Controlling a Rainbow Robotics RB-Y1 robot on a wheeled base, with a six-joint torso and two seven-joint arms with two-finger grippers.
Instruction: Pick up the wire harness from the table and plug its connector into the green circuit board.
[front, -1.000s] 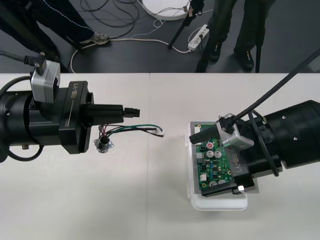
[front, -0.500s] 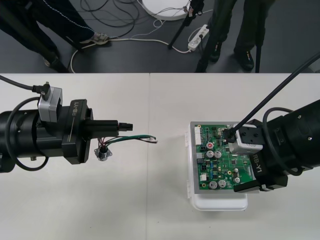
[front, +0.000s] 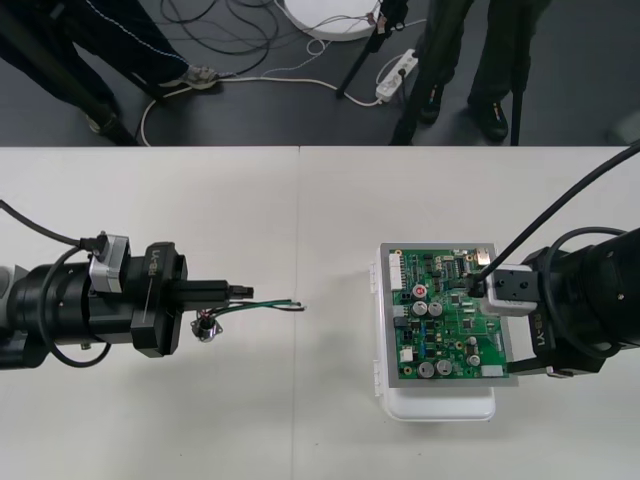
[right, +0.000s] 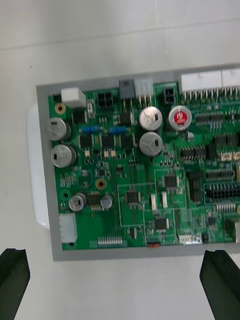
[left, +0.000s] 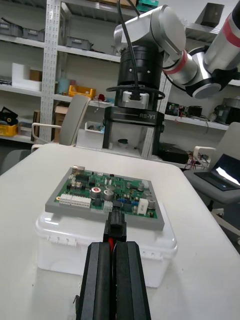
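A: Front view first: where is the harness?

B: The wire harness (front: 262, 303) is at the left of the tabletop (front: 300, 420), well apart from the green circuit board (front: 440, 315). The left jaws are clenched on it. In the left wrist view its small black plug (left: 116, 223) sits pinched at their tip, pointing toward the board.

A: And the rest of it?

B: Thin green, black and red wires (front: 283, 304) run out past the jaws toward the board. The round metal socket (front: 206, 326) sits just beneath the jaws, and I cannot tell whether it rests on the tabletop or hangs.

A: What worries you?

B: That loose run of wire leads the plug, so it could catch on the tall capacitors (front: 421, 292) or fold under the plug on approach. The plug looks small and the grip narrow, and a slight tilt might make it miss its header. A dragging socket could tug it askew too.

A: The other arm?

B: The right jaws stand wide apart and empty at the board's right edge. Unless they steady the white base (front: 440, 405), an insertion push could slide it. Two arms meeting there also risk a bump.
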